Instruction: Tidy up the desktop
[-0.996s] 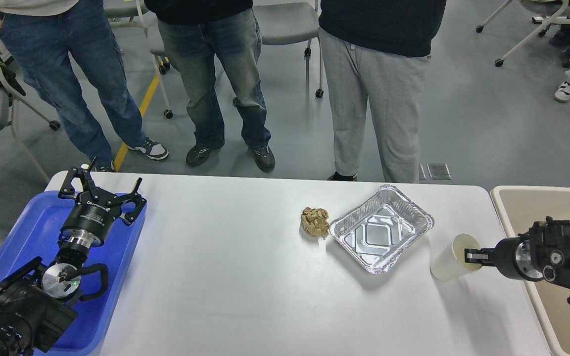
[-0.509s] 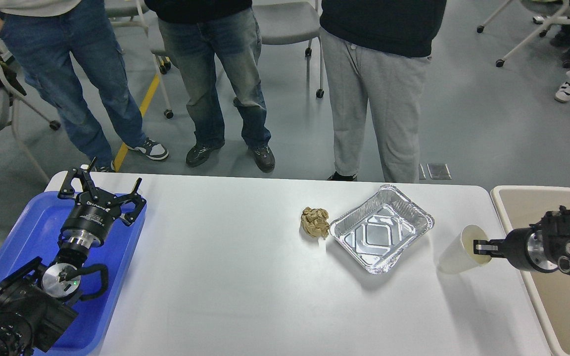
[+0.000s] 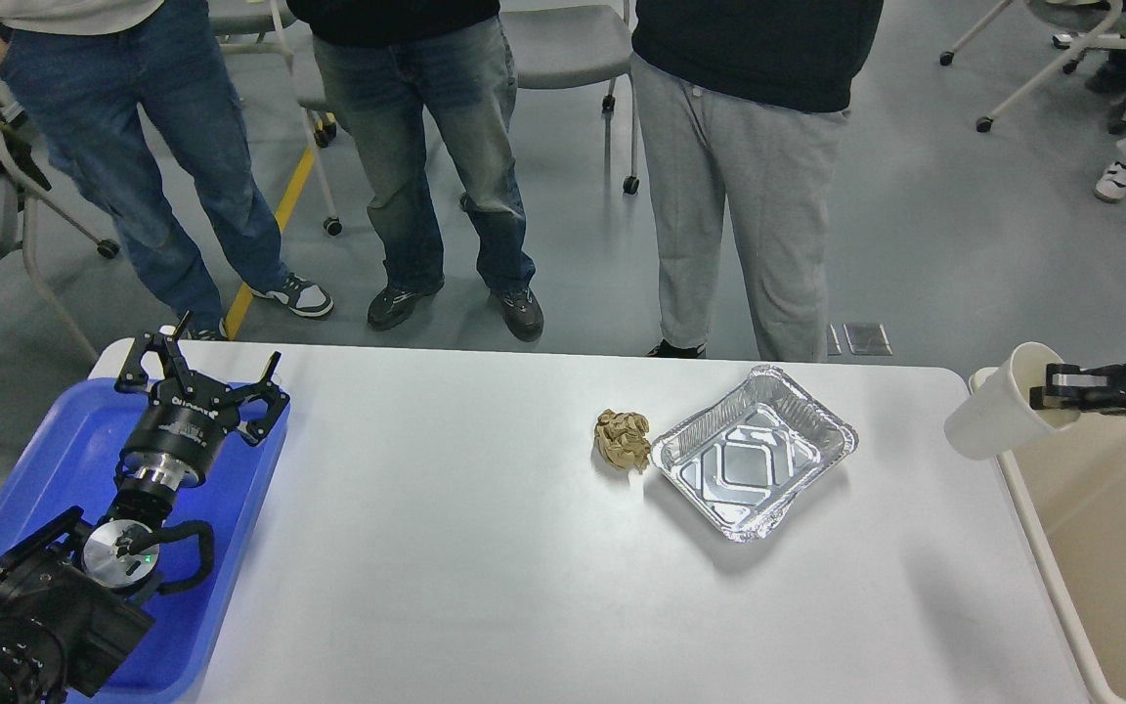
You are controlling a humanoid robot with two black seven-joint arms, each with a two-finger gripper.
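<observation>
Right gripper (image 3: 1055,388) pinches the rim of a white paper cup (image 3: 998,418), tilted and lifted off the large white rectangular desktop (image 3: 485,577), at the far left corner of the beige plastic tub (image 3: 1101,508), likely for dropping in. Crumpled brown paper ball (image 3: 623,438) and a silver foil tray (image 3: 755,452) sit on the desktop, just beside each other. Left gripper (image 3: 196,376) hovers over the blue plastic tray (image 3: 45,460), fingers spread wide, holding nothing.

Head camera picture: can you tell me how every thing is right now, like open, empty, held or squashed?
paper cup: tilted, lifted, held at its rim
right pincer: shut on paper cup
left pincer: open, holding nothing, above blue tray
foil tray: empty, upright on the desktop
brown paper ball: crumpled, beside foil tray
beige tub: open
</observation>
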